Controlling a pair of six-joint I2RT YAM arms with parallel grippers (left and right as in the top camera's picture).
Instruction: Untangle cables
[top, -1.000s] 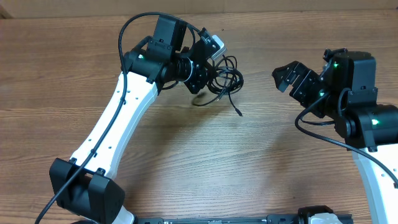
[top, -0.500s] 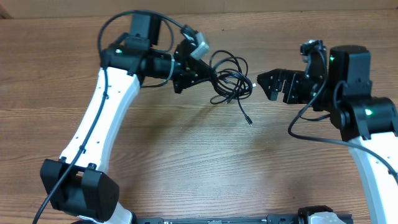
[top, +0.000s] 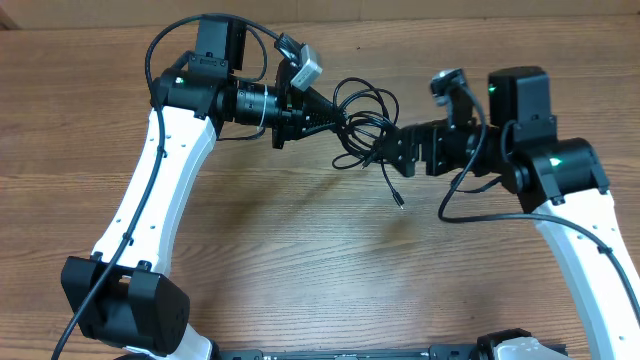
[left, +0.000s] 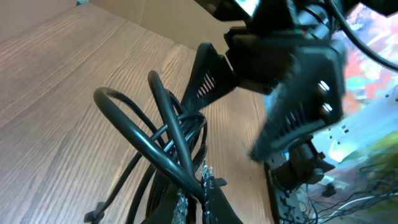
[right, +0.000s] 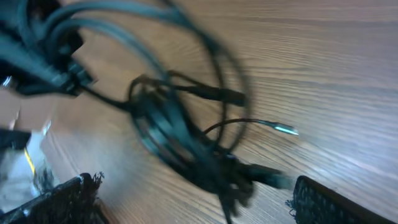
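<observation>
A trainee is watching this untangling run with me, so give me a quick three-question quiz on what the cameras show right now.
1. True or false: the left gripper is shut on the cables.
2. The right gripper is: A) open, close to the cable bundle; B) shut on a plug; C) resting far from the cables.
3. Fill in: in the overhead view, one loose plug end trails from the bundle toward the ___ edge of the picture.
Key: 1 true; 2 A; 3 bottom.
</observation>
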